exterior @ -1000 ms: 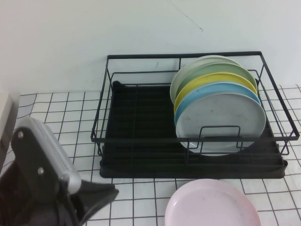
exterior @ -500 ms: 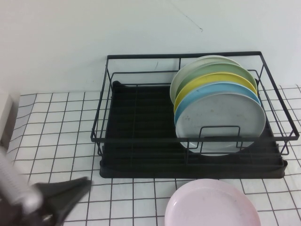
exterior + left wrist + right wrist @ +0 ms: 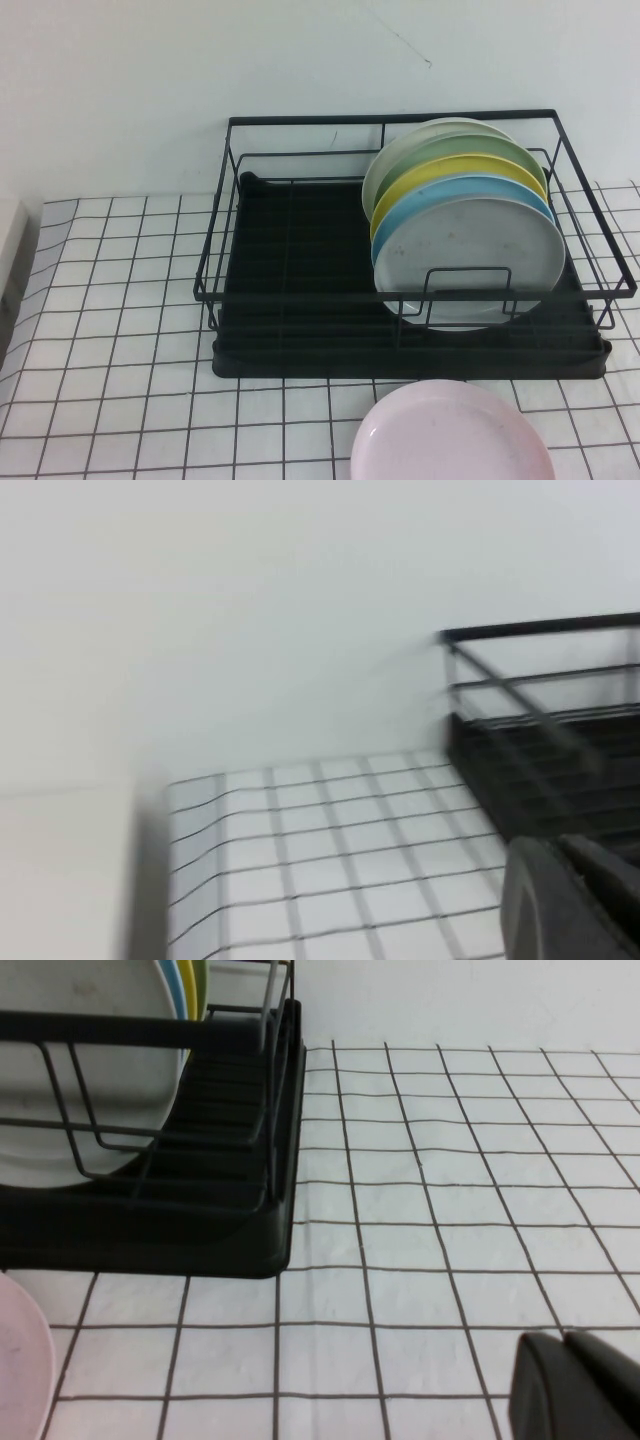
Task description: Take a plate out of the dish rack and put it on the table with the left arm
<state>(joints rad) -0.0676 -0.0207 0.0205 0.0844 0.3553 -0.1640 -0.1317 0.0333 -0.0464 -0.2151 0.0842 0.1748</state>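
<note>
Scanning from my left, the left gripper (image 3: 575, 900) shows only as a dark blur, rack ahead; its fingers are shut on nothing, as are the right gripper's (image 3: 580, 1385). Beyond those fingers the round pale pink plate (image 3: 452, 432) lies flat on the white grid-cloth table (image 3: 110, 330), before the black wire dish rack (image 3: 300, 290). I judge it light, rigid, slippery; grip its raised rim.

Five upright plates (image 3: 470, 255), grey (image 3: 478, 262) frontmost
</note>
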